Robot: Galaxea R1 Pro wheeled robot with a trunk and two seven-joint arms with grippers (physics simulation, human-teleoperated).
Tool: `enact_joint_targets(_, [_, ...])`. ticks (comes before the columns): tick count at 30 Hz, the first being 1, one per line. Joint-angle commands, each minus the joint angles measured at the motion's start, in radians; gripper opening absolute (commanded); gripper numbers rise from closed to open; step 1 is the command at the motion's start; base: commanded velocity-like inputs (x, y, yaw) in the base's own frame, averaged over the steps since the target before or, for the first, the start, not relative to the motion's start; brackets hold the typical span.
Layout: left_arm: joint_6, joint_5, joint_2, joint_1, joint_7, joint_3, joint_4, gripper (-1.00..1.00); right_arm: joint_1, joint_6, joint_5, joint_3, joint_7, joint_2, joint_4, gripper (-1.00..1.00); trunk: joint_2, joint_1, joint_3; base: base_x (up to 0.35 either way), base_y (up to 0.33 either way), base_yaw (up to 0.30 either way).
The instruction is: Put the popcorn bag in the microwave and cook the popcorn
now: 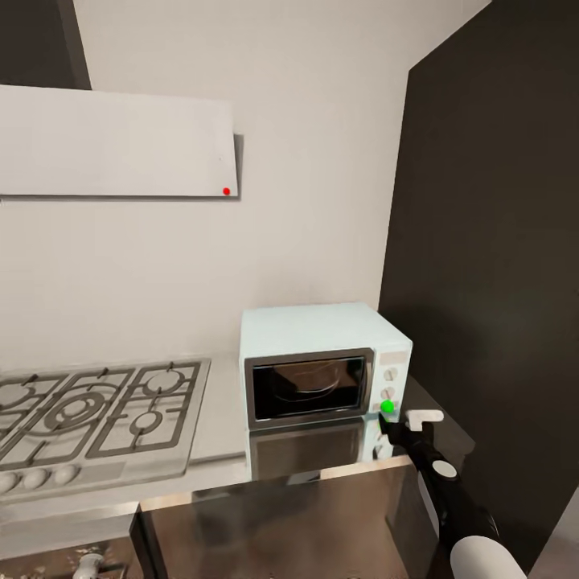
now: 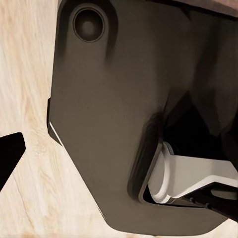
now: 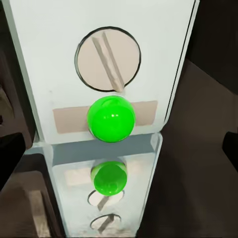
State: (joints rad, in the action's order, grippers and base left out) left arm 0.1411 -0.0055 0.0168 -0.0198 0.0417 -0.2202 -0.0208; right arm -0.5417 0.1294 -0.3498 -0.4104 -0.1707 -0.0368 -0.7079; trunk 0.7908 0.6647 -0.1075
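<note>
The pale mint-blue microwave [image 1: 322, 366] stands on the grey countertop [image 1: 221, 430] with its dark-framed glass door shut. Its indicator dot [image 1: 388, 407] glows green and shows large in the right wrist view [image 3: 111, 119], below a white knob [image 3: 108, 58]. My right gripper [image 1: 400, 426] hovers just in front of that dot, its dark fingers [image 3: 10, 158] spread wide at the edges of the wrist view, holding nothing. Behind the glass sits a dim brown rounded shape [image 1: 310, 382]; whether it is the popcorn bag I cannot tell. The popcorn is hidden. One dark finger [image 2: 9, 153] of my left gripper hangs over the wood floor.
A steel gas hob [image 1: 96, 414] with grey grates lies left of the microwave. A flat white extractor hood [image 1: 112, 145] with a red dot hangs above it. A tall dark cabinet [image 1: 490, 241] closes the right side. My own dark base [image 2: 124, 114] sits low beside the left arm.
</note>
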Motion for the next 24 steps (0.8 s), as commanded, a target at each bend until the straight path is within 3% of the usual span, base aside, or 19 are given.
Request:
enact_joint_targets(1, [0.006, -0.001, 0.001, 0.0, 0.003, -0.006, -0.002, 1.0, -0.001, 0.006, -0.009, -0.008, -0.009, -0.002, 0.0, 1.0, 0.001, 0.0, -0.002, -0.204, 0.0, 0.0])
enact_joint_targets(24, [0.008, -0.001, 0.0, 0.0, 0.002, -0.007, -0.002, 1.0, -0.001, 0.012, -0.009, -0.008, -0.009, -0.002, 0.001, 1.0, 0.001, 0.0, -0.002, -0.333, 0.007, 0.0])
